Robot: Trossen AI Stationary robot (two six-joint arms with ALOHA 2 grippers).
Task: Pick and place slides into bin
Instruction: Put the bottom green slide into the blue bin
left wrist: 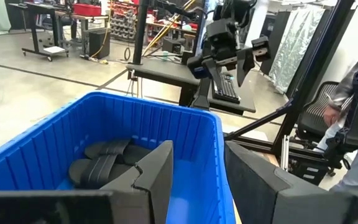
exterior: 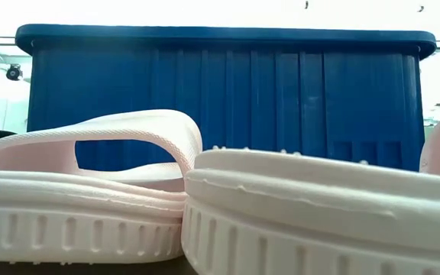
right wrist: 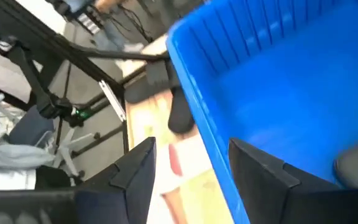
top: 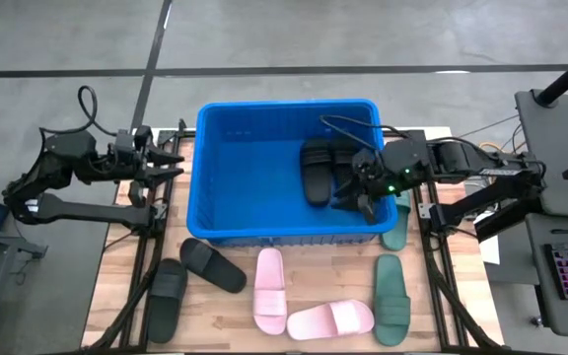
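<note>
Two black slides (top: pixel 324 168) lie inside the bin (top: pixel 245 229), side by side against its right-hand part as we look down from the high view; the rest of the blue floor is bare. Outside the tub we count six more: two black slides (top: pixel 191 278) on the wooden table (top: pixel 116 301) off the bin's front left corner, one angled near the wall and one farther out toward the table edge; two pale pink slides (top: pixel 299 307) in front of the bin's middle, one lying lengthwise and the other across its toe end, touching it; and two dark green slides (top: pixel 392 291) at the front right, one in front of the corner and one partly hidden beside the bin's right wall. That makes eight slides in all, four black, two pink, two green. Our right gripper (top: pixel 365 197) hangs over the bin's right front corner, just beside the two black slides inside, and in its wrist view its fingers (right wrist: pixel 253 171) stand apart with nothing between them, so it is released and empty. Our left gripper (top: pixel 174 161) waits just outside the bin's left wall, its fingers (left wrist: pixel 157 171) parted over the rim and holding nothing. From the low view the pink pair fills the foreground with the bin's ribbed wall behind.
</note>
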